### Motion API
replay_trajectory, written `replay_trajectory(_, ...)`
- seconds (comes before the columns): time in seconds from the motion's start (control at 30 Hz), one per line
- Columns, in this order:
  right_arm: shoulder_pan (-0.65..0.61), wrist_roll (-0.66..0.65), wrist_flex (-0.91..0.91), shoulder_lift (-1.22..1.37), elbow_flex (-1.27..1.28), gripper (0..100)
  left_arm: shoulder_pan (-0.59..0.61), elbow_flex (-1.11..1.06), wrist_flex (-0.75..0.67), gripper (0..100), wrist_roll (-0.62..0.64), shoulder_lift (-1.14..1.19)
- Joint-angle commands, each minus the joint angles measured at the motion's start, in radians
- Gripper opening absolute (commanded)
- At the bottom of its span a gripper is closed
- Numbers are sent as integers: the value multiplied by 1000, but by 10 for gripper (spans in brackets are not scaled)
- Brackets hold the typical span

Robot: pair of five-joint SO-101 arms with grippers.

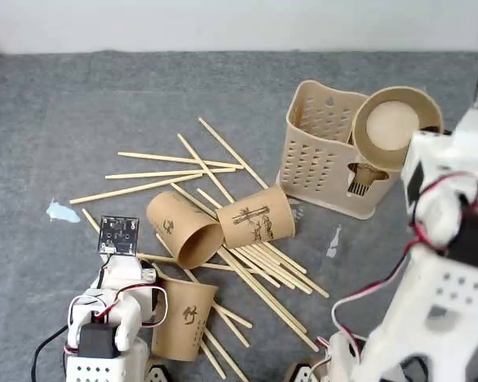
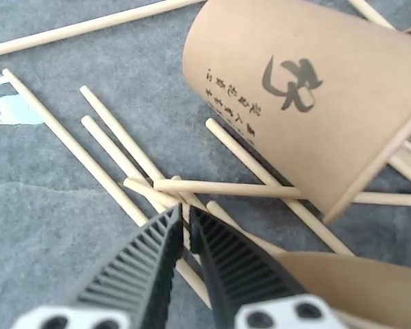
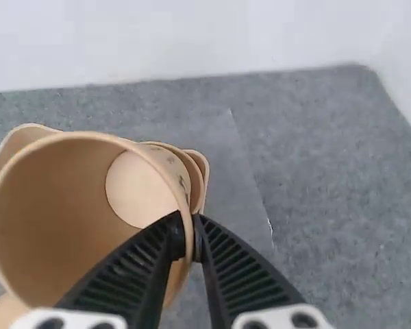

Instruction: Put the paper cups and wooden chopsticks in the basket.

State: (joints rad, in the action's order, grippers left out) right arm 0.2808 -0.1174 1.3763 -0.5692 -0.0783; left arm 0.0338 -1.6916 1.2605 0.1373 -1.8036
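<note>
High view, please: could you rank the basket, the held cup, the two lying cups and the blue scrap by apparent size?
1. basket
2. held cup, narrowly; it is raised toward the camera, so this place is unsure
3. lying cups, alike, not ranked apart
4. blue scrap

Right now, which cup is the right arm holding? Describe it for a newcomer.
Find the slotted basket on the right. The cup is over its right end, rim pinched by the right gripper, mouth up; one more cup is in the basket, and the others lie among chopsticks.
</note>
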Motion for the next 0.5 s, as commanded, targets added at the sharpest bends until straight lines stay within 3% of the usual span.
replay_trajectory(0.0,12,48,-48,48,-46,8,-3,8,3,14,11,-17)
replay_trajectory(0.37,8,86,-96,168,-46,17,-3,8,3,14,11,-17)
replay_trajectory(0.47,8,87,-94,176,-46,112,-3,8,3,14,11,-17)
